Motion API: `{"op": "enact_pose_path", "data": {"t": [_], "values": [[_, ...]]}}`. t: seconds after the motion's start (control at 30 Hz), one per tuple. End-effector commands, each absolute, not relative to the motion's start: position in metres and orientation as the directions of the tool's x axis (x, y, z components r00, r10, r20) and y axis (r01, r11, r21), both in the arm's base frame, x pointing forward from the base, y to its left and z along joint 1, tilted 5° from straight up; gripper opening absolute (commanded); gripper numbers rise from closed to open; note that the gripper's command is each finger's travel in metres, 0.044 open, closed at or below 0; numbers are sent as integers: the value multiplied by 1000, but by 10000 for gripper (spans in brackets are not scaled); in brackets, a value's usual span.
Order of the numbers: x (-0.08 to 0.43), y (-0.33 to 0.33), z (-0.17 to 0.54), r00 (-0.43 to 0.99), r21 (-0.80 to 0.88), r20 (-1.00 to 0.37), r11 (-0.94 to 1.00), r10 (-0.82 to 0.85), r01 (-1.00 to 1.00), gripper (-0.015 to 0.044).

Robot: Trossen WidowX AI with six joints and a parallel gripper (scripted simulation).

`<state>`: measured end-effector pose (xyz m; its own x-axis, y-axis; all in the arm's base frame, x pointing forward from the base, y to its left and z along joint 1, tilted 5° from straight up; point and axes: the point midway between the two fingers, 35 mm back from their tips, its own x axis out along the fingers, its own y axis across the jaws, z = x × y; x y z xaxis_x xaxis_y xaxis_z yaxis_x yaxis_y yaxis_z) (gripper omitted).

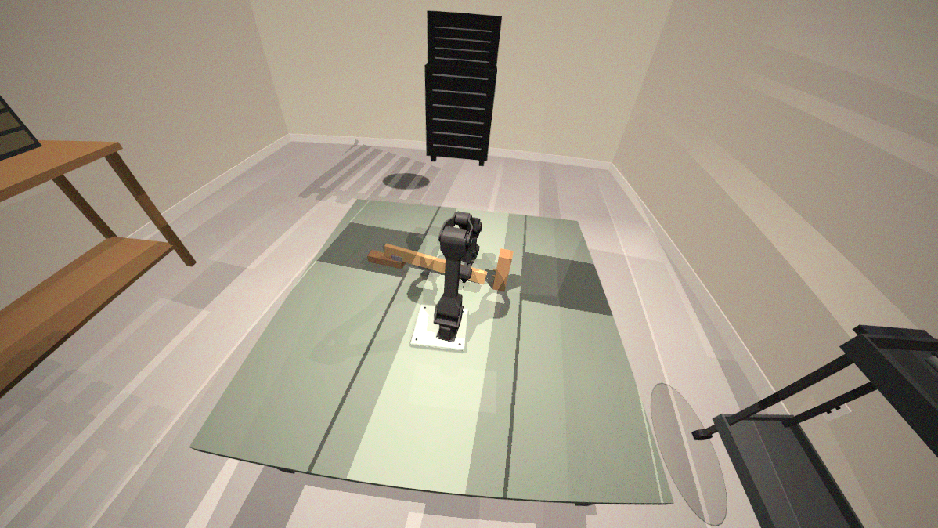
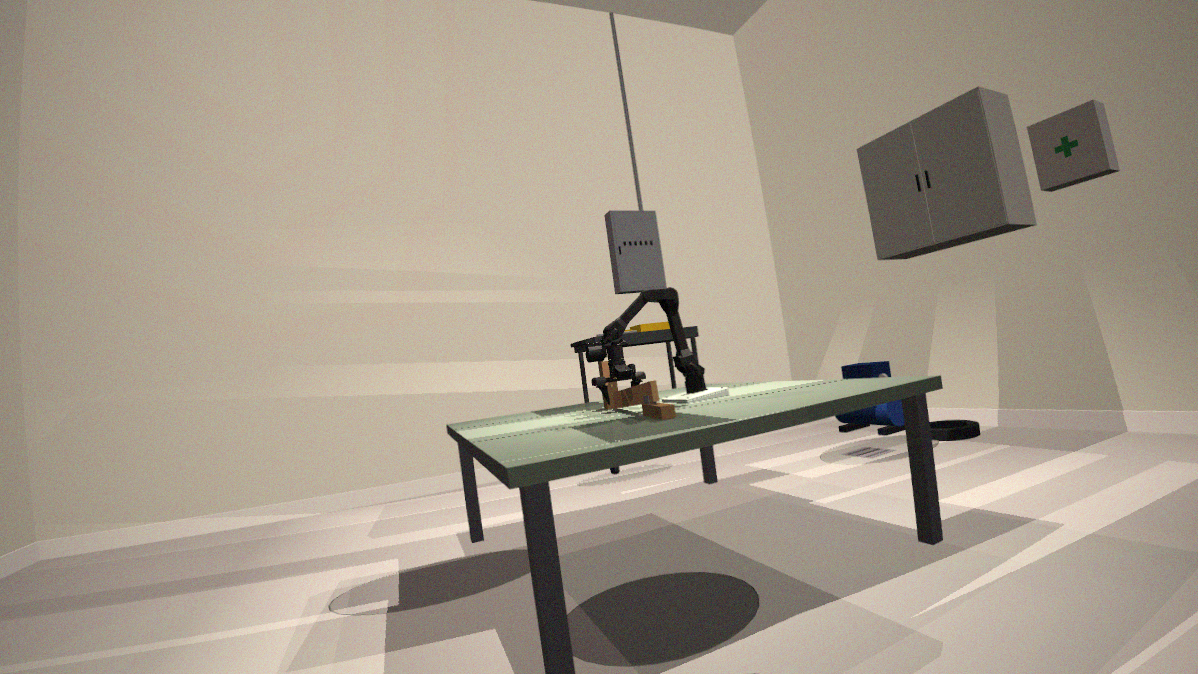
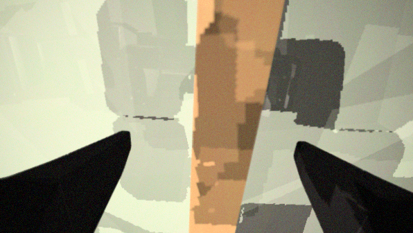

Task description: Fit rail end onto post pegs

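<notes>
Over the table (image 1: 420, 420), tool (image 3: 211, 145) straddles rail (image 3: 225, 104), agape.

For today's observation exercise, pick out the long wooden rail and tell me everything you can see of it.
The rail is a long, straight bar of light orange-brown wood with flat faces. It lies across the green table, one end at the low footboard block, the other close by the upright post; whether it touches the post is hidden. In the wrist view it runs between the open gripper, whose fingers stand clear of it.
</notes>
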<state>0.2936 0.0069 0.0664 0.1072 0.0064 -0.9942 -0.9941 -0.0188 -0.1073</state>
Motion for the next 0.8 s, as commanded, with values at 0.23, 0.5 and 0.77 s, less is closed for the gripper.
{"op": "enact_pose_path", "data": {"t": [0.23,0.5,0.77], "values": [[293,8,60,106,-107,-994,-23,12,-994,282],[293,8,60,106,-107,-994,-23,12,-994,72],[293,8,60,106,-107,-994,-23,12,-994,0]]}}
